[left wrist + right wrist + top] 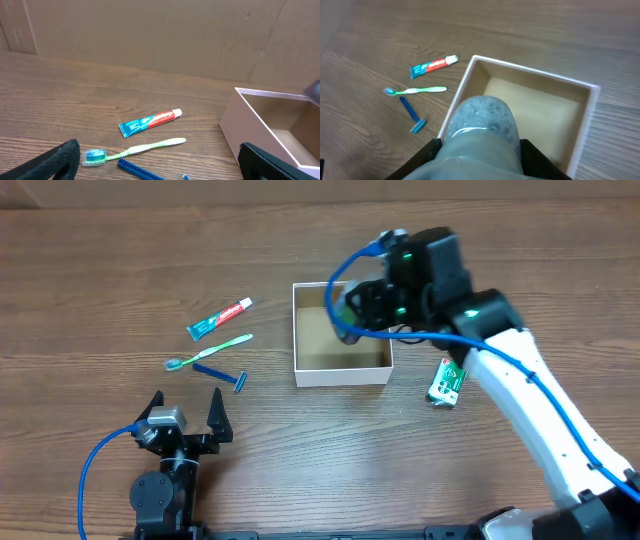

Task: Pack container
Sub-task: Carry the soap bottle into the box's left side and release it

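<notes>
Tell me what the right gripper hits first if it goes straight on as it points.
The clear bottle in the right gripper would probably meet the container floor first, close to its rim; depth unclear.

container mouth: right pincer, bottle overhead | left: toothbrush, razor | floor seemingly open

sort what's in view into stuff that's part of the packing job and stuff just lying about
In the job: container; translucent bottle held over it by the right gripper; toothpaste tube, green toothbrush, blue razor, green packet, loose beside it, likely next.
Lying about: nothing clearly unrelated; the left gripper sits open.
</notes>
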`<state>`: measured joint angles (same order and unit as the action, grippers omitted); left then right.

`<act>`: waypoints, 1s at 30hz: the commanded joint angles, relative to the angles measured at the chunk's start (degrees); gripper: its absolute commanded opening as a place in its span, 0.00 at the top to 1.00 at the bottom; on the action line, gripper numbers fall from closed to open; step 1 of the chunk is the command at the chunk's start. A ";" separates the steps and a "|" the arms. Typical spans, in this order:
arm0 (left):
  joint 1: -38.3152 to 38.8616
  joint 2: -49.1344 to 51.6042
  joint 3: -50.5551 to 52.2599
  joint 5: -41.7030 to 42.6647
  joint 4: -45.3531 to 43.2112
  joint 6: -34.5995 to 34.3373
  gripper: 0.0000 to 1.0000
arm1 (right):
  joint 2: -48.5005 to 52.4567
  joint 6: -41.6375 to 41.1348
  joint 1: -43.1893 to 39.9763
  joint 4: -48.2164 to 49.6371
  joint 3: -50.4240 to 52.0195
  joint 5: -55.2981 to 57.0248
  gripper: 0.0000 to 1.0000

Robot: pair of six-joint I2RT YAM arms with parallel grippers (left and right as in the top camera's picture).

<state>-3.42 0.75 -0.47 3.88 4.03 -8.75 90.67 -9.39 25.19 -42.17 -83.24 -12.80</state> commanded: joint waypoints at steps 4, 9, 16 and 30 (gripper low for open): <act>-0.42 -0.48 0.20 0.17 0.07 1.05 0.00 | 9.01 -7.19 3.37 7.72 -1.57 6.34 0.73; -0.42 -0.48 0.20 0.20 0.07 1.05 0.00 | 15.85 -8.70 4.09 14.43 -1.57 5.68 0.73; -0.42 -0.48 0.20 0.17 0.04 1.05 0.00 | 17.09 -8.90 5.51 18.34 -1.57 4.37 0.43; -0.42 -0.48 0.20 0.20 0.07 1.05 0.00 | 17.03 -4.87 4.98 16.76 -4.96 7.85 0.24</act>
<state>-3.42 0.75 -0.47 3.88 4.03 -8.75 108.73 -17.56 30.48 -25.19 -85.34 -8.49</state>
